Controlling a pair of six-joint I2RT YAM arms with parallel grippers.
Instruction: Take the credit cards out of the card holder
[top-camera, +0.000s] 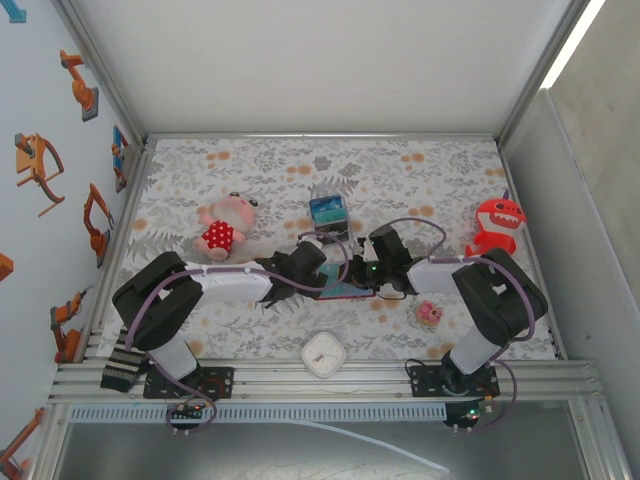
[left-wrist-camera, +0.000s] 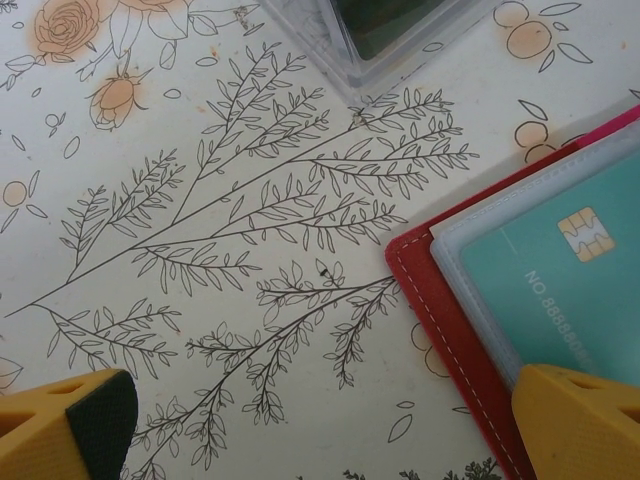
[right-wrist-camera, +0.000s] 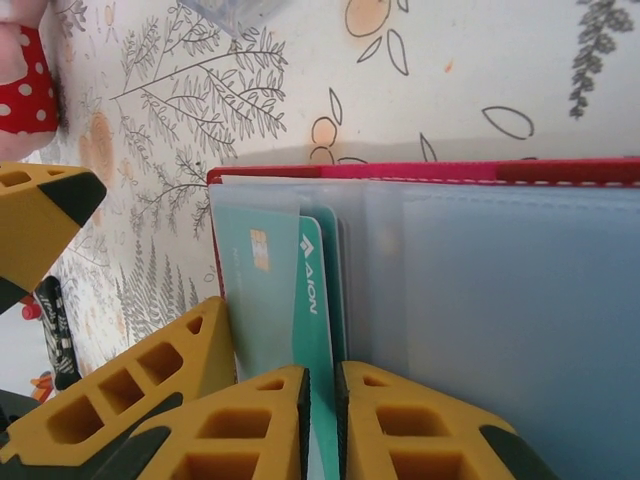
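The right fingers (right-wrist-camera: 410, 430) are pressing almost together and pinching the near edge of a teal credit card (right-wrist-camera: 312, 300) printed with white letters. Only a thin slit is showing between the pads, and the card is filling it. The card is sitting in the left half of the card holder (right-wrist-camera: 480, 300), which is lying open and flat on the table (right-wrist-camera: 480, 80). Its frosted pockets are facing up and its dark-red border is running along the far side. The pinched card's paler part, with the chip, is resting under a frosted pocket.

The left fingers (left-wrist-camera: 585, 425) are standing spread wide. One is hanging over the holder's red corner, next to the card. The other is hanging over bare floral cloth well apart from it. I cannot tell whether either is touching down.

From above, both wrists are meeting over the holder near the middle of the table. A clear plastic box (top-camera: 328, 212) is standing just beyond them. A plush toy (top-camera: 222, 232) in red spots is lying to the left and a red shark toy (top-camera: 495, 225) is sitting far right. A small pink object (top-camera: 430, 313) is lying near the right arm, and a white clock (top-camera: 324, 355) is lying at the near edge.
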